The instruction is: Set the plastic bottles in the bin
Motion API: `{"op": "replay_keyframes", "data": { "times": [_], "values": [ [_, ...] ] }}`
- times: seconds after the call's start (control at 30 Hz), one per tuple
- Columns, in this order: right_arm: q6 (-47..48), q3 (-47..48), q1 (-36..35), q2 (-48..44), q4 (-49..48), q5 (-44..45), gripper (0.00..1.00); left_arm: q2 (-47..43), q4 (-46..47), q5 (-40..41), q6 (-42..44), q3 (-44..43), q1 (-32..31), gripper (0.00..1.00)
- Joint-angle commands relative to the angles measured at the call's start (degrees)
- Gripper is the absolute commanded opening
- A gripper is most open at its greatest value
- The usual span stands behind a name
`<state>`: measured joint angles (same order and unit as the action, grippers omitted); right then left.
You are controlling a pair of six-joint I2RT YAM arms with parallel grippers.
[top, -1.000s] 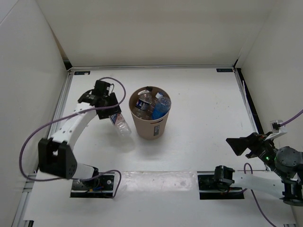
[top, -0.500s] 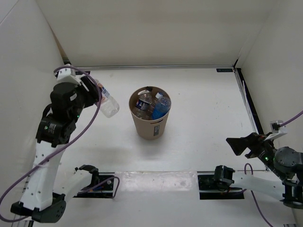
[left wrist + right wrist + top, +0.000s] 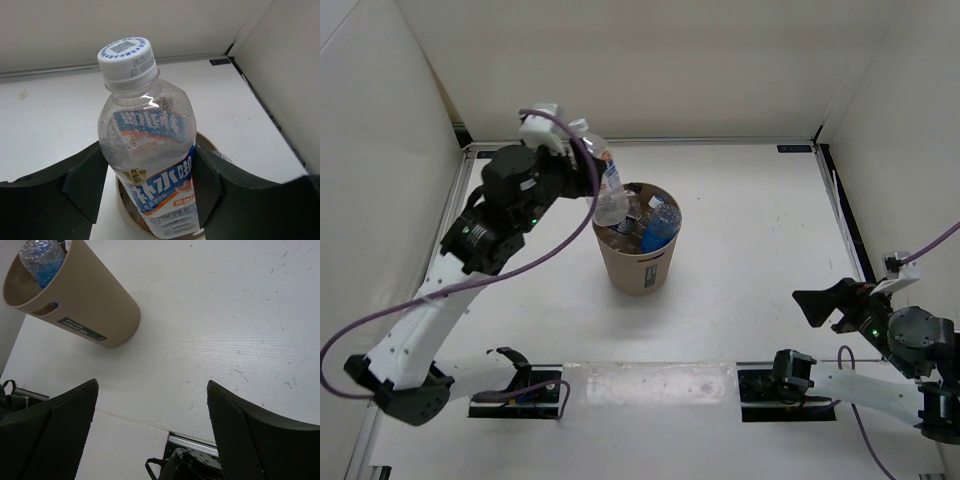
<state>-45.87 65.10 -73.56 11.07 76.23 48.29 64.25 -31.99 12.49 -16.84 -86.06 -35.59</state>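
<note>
Holding a clear plastic bottle (image 3: 606,188) by its labelled body, your left gripper (image 3: 582,180) has it cap-up above the bin (image 3: 640,268), which stands on the table a little left of centre. Your right gripper (image 3: 820,303) gapes wide with nothing between the jaws. It is raised by the table's right edge, well apart from the bin.

Risks, biggest first:
1. Bin crowded. The bottles already inside (image 3: 645,225) reach about to the rim. If you release from here, I judge the new one may perch on top, or bounce off and roll out onto the table.
2. Aim off-centre. Seen from above, the bottle's base lies over the bin's far-left rim, not its middle. A release there could strike the rim, drop the bottle outside, or tip the bin, which looks light.
3. Grip. The plastic is thin and smooth and the bottle is tilted, so it may swing as the fingers part and fall crooked.
4. Cable. The purple cable (image 3: 555,248) loops beside the left arm. Minor, but keep it off the rim.

Room: plain white walls (image 3: 620,60) close in the left, far and right edges.
Table (image 3: 760,220): flat, white, matte, with faint scuffs in the right wrist view. No other bottle shows on it.
A small dark tag (image 3: 795,148) sits at the far right corner.
</note>
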Motion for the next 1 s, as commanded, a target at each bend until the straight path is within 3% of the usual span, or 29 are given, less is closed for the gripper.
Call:
{"op": "replay_keyframes", "data": {
  "times": [0.0, 0.57, 0.97],
  "values": [
    [0.3, 1.1, 0.4, 2.5, -1.4, 1.0, 0.90, 3.6, -0.1, 4.3, 5.8, -4.1, -4.7, 0.37],
    [5.1, 0.3, 5.8, 4.8, -5.0, -3.6, 0.90, 6.2, 14.5, 12.5, 12.9, 12.0, -13.3, 0.36],
    [3.1, 0.7, 2.9, 4.1, -3.3, -1.6, 0.90, 10.3, 22.7, 22.4, 13.5, 19.0, -19.3, 0.32]
  ]
}}
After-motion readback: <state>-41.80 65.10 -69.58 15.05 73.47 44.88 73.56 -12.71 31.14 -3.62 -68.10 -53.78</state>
